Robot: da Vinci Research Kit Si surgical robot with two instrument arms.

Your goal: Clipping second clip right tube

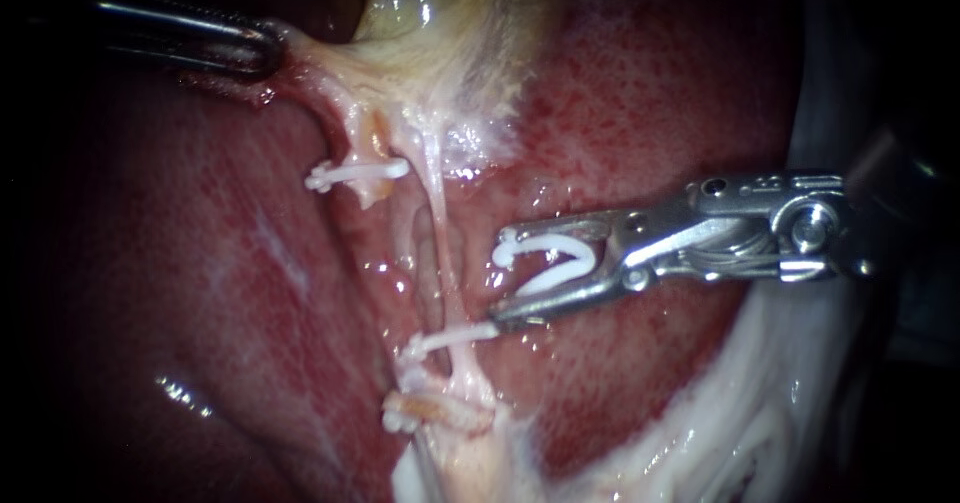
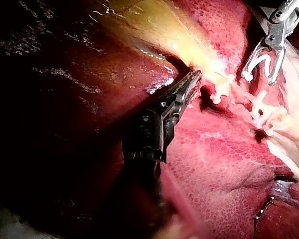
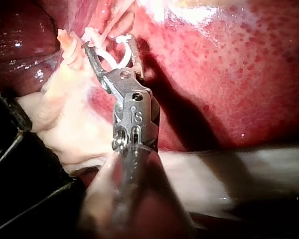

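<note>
The right tube (image 1: 440,231) is the thin pale strand in the middle of the endoscope view. Its long axis runs close to up and down there, leaning a little rightward as it descends; the upper end points into the pale tissue under the gallbladder (image 1: 440,23), the lower end into the whitish stump below. One placed clip (image 1: 455,336) already sits across its lower part, so the bare stretch above that looks like the place for the second.

Just to the tube's right is the right instrument's hand (image 1: 503,273), clearly the nearer of the two. It stands wide, both jaws bearing on an open clip (image 1: 552,277) loaded between them, mouth facing the tube. The hand's axis lies crosswise to the strand, which suits a square bite. The jaw tips are just beside the tube, not yet around it, and the lower tip is close above the placed clip. My judgement: the coming move is a short advance leftward so the tube passes between the clip's legs.

Well apart, at the upper left, the left instrument's hand (image 1: 262,51) is closed on a fold off the gallbladder and draws it taut over the liver (image 1: 200,293)
</note>
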